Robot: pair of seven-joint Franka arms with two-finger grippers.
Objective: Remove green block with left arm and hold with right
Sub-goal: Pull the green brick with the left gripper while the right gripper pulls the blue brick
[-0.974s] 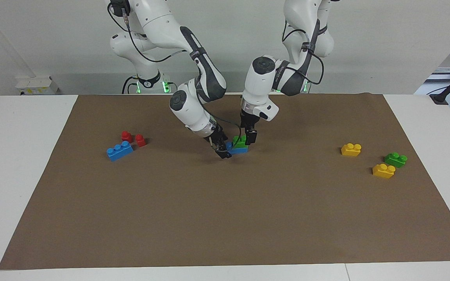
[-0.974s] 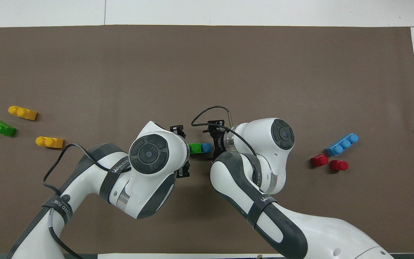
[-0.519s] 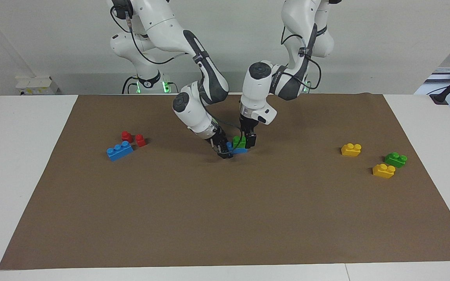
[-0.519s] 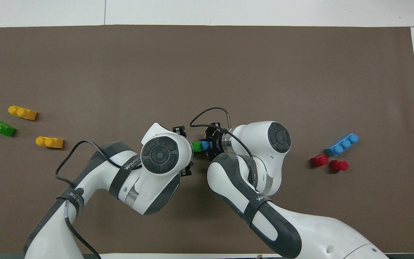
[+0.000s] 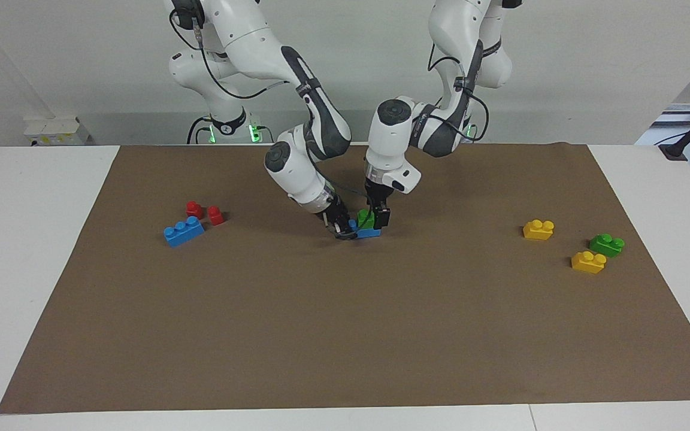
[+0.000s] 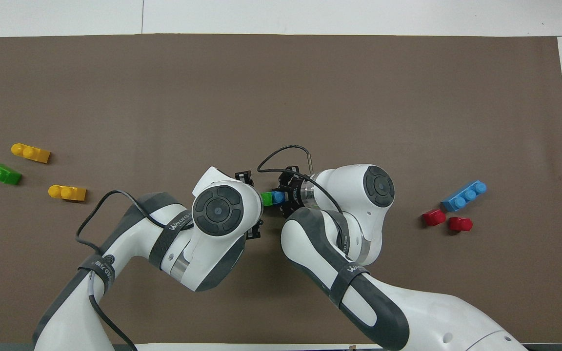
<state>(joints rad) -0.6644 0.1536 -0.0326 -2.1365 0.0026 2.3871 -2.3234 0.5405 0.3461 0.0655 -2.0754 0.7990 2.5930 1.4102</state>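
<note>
A green block (image 5: pixel 366 218) sits pressed onto a blue brick (image 5: pixel 370 232) near the middle of the brown mat; both also show in the overhead view, the green block (image 6: pixel 266 198) and the blue brick (image 6: pixel 277 197). My left gripper (image 5: pixel 380 219) is down at the green block, at its end toward the left arm; in the overhead view its tip is hidden under its own wrist. My right gripper (image 5: pixel 343 231) is low at the mat and shut on the blue brick's end toward the right arm. It also shows in the overhead view (image 6: pixel 286 198).
A second green block (image 5: pixel 607 244) and two yellow bricks (image 5: pixel 538 229) (image 5: pixel 588 261) lie toward the left arm's end. A blue three-stud brick (image 5: pixel 183 230) and two red pieces (image 5: pixel 194 208) (image 5: pixel 215 215) lie toward the right arm's end.
Both grippers came down and closed in on the stacked bricks. The right gripper took hold of the blue brick's end; the left gripper dropped beside the green block. The bricks stayed put.
</note>
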